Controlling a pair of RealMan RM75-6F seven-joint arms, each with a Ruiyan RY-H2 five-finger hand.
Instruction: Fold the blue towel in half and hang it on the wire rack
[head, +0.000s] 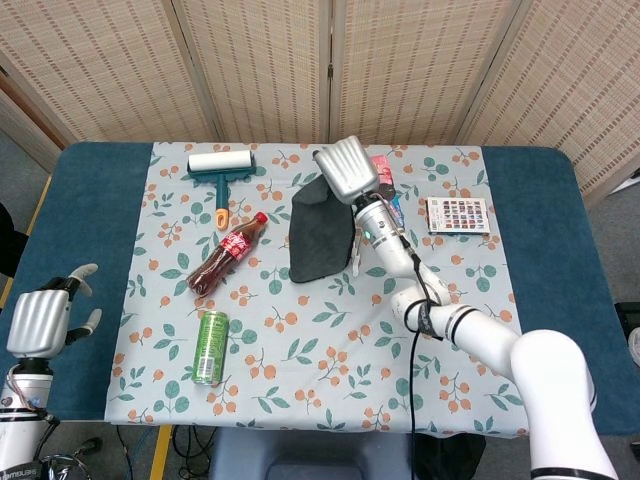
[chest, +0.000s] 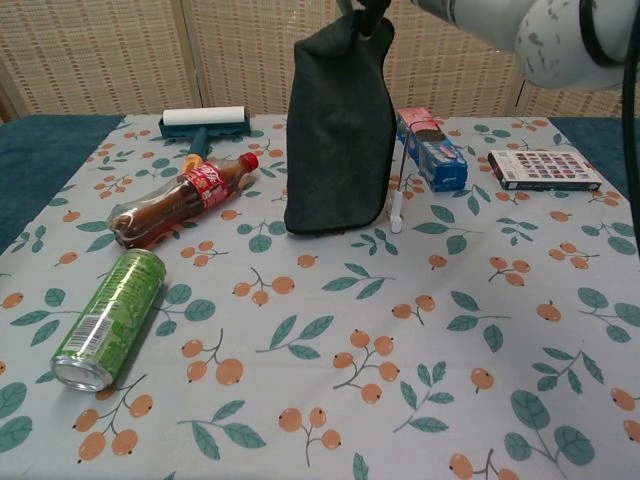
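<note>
The dark blue towel (head: 318, 236) hangs folded and nearly straight down, its top corner held by my right hand (head: 346, 170), which hovers over the back middle of the table. In the chest view the towel (chest: 338, 130) covers almost all of the wire rack; only a white rack foot (chest: 396, 212) and a thin wire show at its right edge. The towel's lower edge reaches down close to the tablecloth. Whether the towel rests on the rack cannot be told. My left hand (head: 40, 318) stays off the table's left front corner, fingers apart, holding nothing.
A lint roller (head: 221, 165) lies at the back left, with a cola bottle (head: 225, 253) and a green can (head: 210, 347) on their sides in front of it. A blue box (chest: 432, 150) and a colour-swatch box (chest: 545, 168) lie right of the rack.
</note>
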